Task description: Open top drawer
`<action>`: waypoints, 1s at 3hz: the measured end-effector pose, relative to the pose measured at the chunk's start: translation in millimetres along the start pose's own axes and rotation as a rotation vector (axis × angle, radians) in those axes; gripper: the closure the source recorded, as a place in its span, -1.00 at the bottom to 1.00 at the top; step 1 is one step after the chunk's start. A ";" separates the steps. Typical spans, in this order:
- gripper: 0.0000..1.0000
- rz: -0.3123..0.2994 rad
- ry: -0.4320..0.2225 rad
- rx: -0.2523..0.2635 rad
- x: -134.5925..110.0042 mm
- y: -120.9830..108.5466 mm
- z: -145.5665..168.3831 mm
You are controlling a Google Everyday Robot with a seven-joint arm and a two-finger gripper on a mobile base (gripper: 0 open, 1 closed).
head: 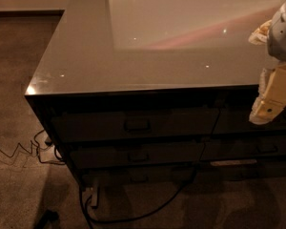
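Observation:
The top drawer [133,123] is a wide, dark front just under the cabinet's front edge, and it looks closed and flush. Its small rectangular pull handle [137,125] sits at the centre. My gripper [267,108] is pale cream and hangs at the right edge of the view, in front of the cabinet's upper right front. It points down and is well to the right of the handle, not touching it. The white arm [283,30] rises above it over the cabinet top.
The glossy grey cabinet top [148,42] reflects light. A second drawer [138,155] lies below the top one, and more dark drawer fronts [257,123] sit to the right. Black cables [133,213] and a power strip [93,194] lie on the carpet under the cabinet.

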State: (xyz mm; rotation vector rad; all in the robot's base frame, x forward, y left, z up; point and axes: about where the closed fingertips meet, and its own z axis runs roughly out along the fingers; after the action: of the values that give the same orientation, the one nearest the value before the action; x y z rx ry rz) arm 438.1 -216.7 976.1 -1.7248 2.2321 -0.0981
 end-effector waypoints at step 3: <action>-1.00 -0.059 -0.140 -0.068 -5.7 1.4 27.1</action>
State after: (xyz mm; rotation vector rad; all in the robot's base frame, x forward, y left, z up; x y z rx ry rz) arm 446.0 -207.2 951.3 -1.7747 2.1073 0.0843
